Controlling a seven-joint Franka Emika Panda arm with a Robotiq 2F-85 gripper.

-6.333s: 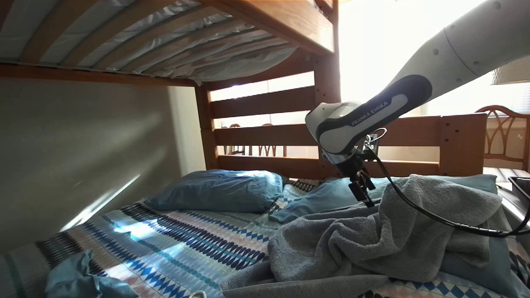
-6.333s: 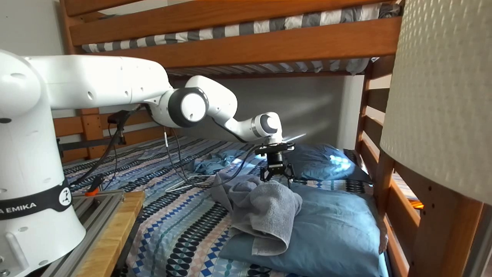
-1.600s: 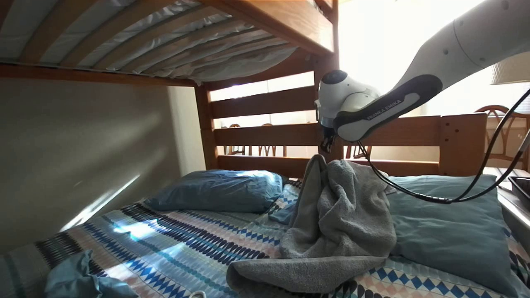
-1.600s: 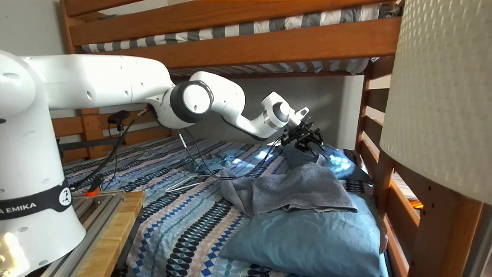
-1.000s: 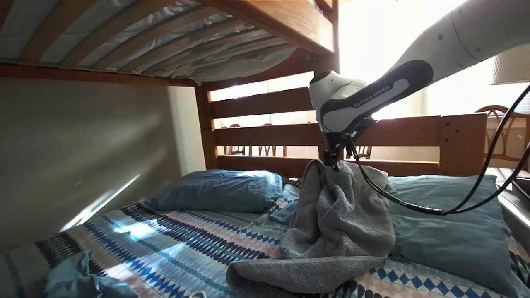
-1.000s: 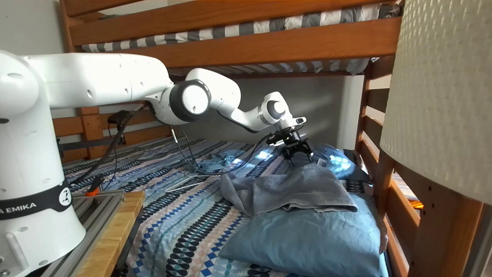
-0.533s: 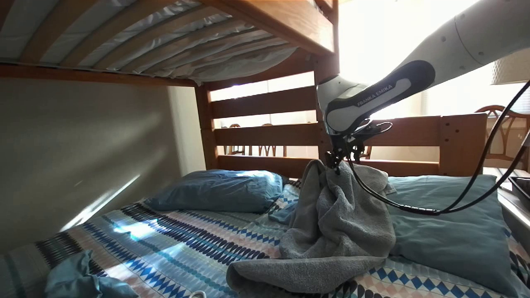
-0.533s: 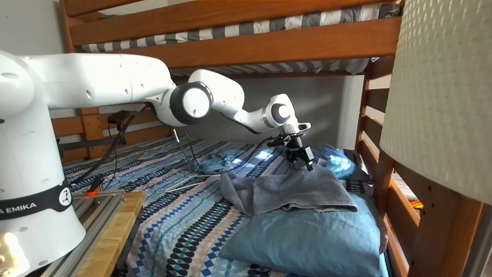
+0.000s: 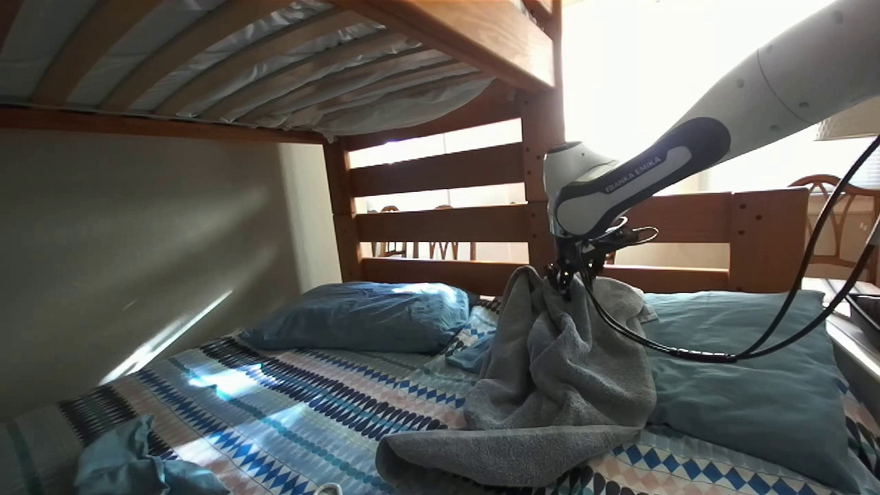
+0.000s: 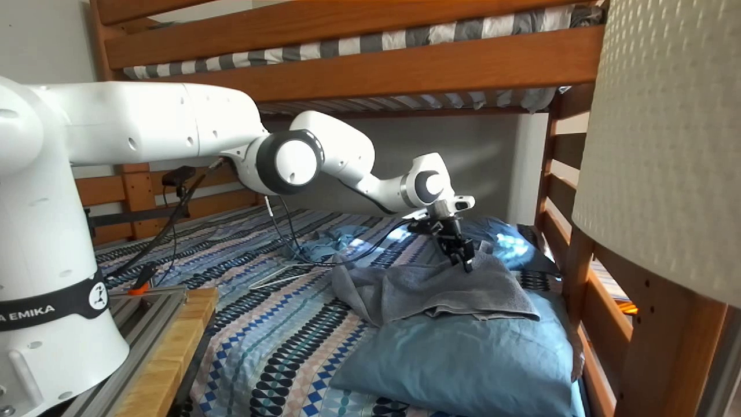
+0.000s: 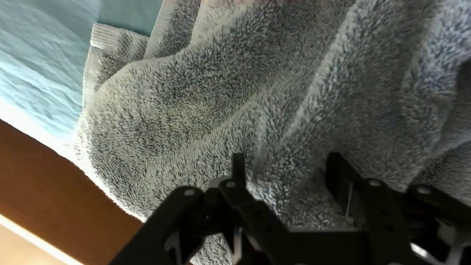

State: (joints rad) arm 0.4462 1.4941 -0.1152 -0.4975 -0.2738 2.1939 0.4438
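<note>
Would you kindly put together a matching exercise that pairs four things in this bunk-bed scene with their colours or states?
Things:
1. Towel
2. Lampshade
3. Bedspread
4. Jaws

Colours or states:
A. Multicoloured, with rows of repeated shapes
B. Black, standing apart
C. Grey and rumpled, lying partly over a blue pillow
D. Cream, with a textured surface

Right pairs: 1-C, 2-D, 3-A, 4-B

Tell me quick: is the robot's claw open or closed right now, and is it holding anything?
Gripper: open, jaws apart with the grey towel showing between them; no firm grip visible.
</note>
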